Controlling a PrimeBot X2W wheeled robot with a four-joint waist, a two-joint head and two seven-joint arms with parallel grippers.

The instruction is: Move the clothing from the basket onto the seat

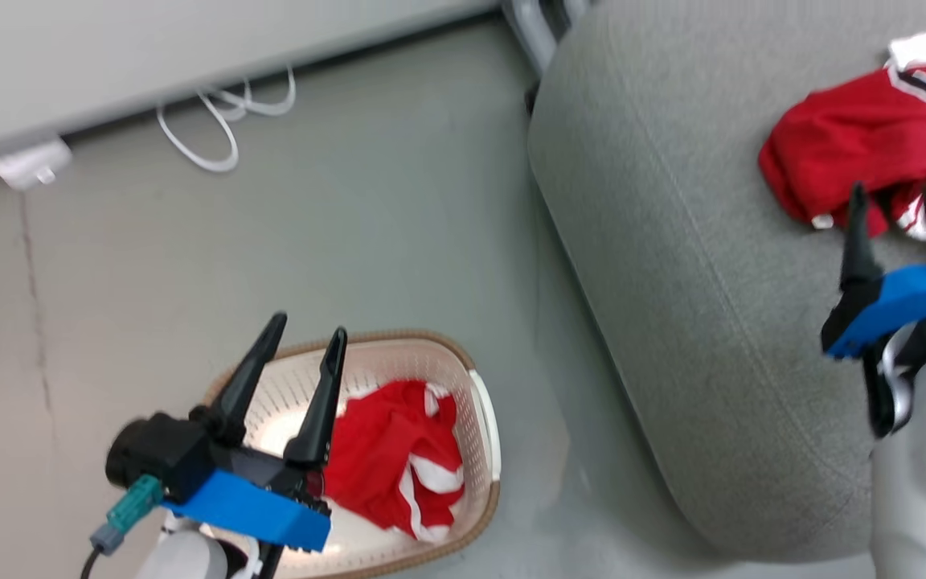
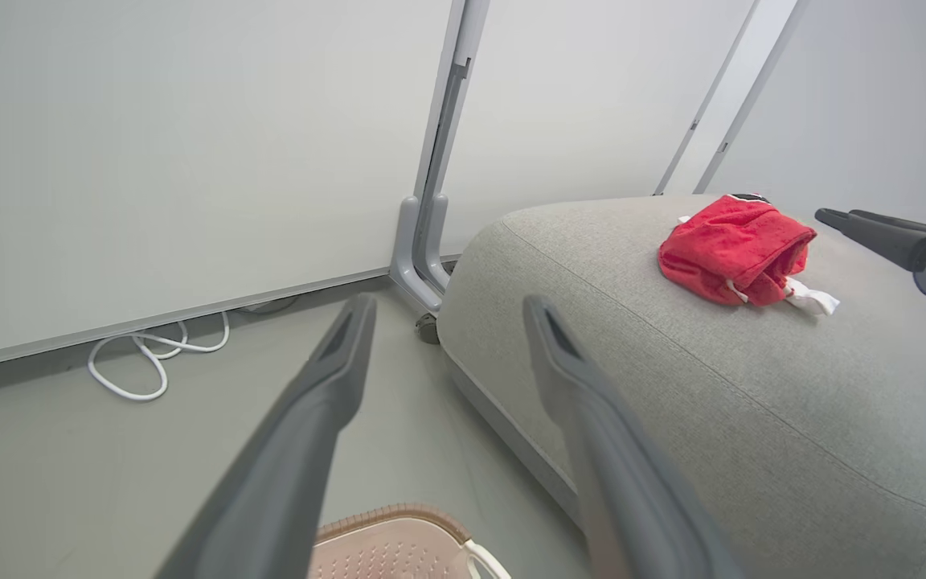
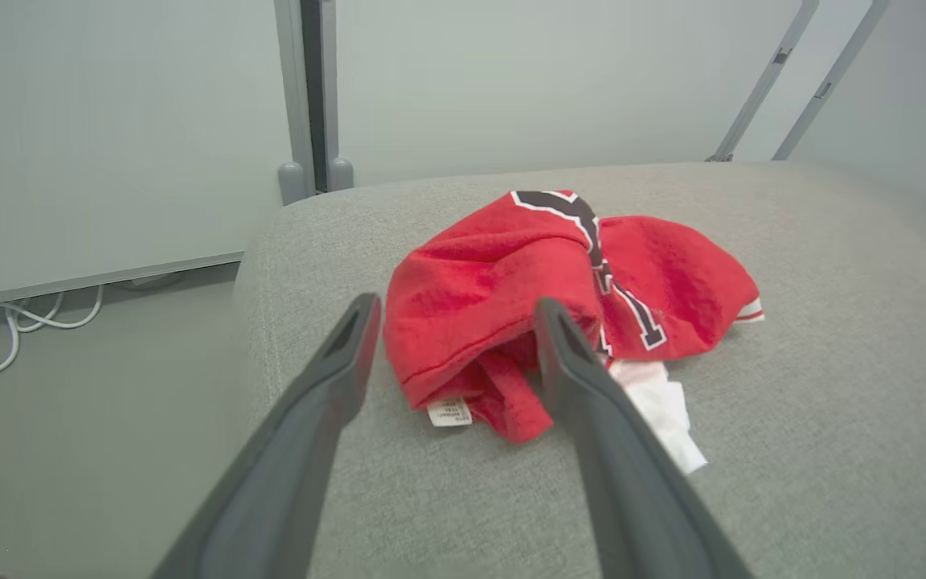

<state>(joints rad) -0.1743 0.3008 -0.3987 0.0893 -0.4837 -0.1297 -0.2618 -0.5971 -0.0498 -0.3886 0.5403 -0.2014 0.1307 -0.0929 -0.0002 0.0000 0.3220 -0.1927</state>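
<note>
Both my jaws stand wide and empty: a lettered red garment (image 1: 857, 153) lies on the seat (image 1: 672, 241), and a second red garment (image 1: 383, 458) lies in the basket (image 1: 431, 370).

My right jaws hang over the grey seat on the right, spread wide with nothing between them. Their tips sit at the near edge of the lettered red garment, which lies crumpled towards the seat's far right, a white tag and white trim showing. I cannot tell whether a tip touches the cloth. My left jaws hover, just as wide and holding nothing, above the near-left side of the basket. The basket stands on the floor (image 1: 350, 201) left of the seat and apart from it, with the second red garment bunched in its right half. A white cable (image 1: 231, 102) loops by the far wall.
</note>
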